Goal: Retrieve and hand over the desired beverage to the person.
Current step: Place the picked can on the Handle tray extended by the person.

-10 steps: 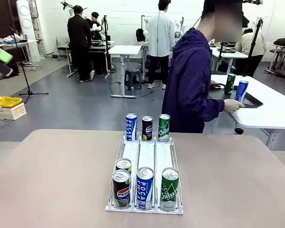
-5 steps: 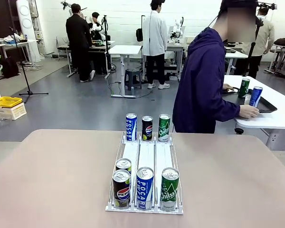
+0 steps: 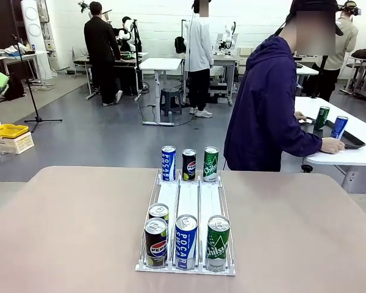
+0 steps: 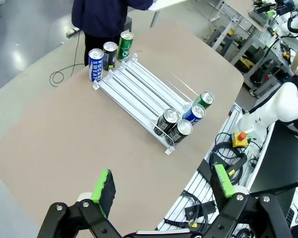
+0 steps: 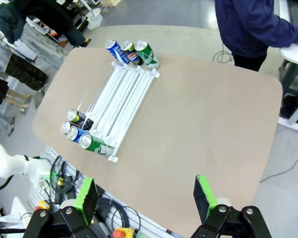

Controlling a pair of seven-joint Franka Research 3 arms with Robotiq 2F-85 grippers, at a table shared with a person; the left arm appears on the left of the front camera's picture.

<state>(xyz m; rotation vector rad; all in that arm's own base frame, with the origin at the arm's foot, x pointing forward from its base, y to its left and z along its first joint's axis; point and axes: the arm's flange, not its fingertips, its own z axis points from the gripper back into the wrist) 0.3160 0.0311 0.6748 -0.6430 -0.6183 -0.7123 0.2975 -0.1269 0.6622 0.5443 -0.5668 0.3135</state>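
Beverage cans, seven, all upright on their ends, in a white three-lane rack (image 3: 187, 198) whose long axis runs from the robot's side toward the far edge of the tan counter (image 3: 67, 226); near end: Pepsi can (image 3: 156, 242) in the left lane with a further can (image 3: 158, 213) touching behind it, label unreadable; blue Pocari Sweat can (image 3: 186, 241) in the middle lane; green Chilsung can (image 3: 218, 242) in the right lane; far end, same order: Pocari Sweat (image 3: 168, 163), Pepsi (image 3: 189, 164), green can (image 3: 211, 163); person (image 3: 265, 110) in a navy-purple hooded jacket beyond the far edge, turned toward a white side table (image 3: 354, 143), hand (image 3: 333, 145) by a blue can (image 3: 338, 127) there; left hand (image 4: 163, 186) wide, holding nothing, high above the counter; right hand (image 5: 145, 197) likewise wide and empty.
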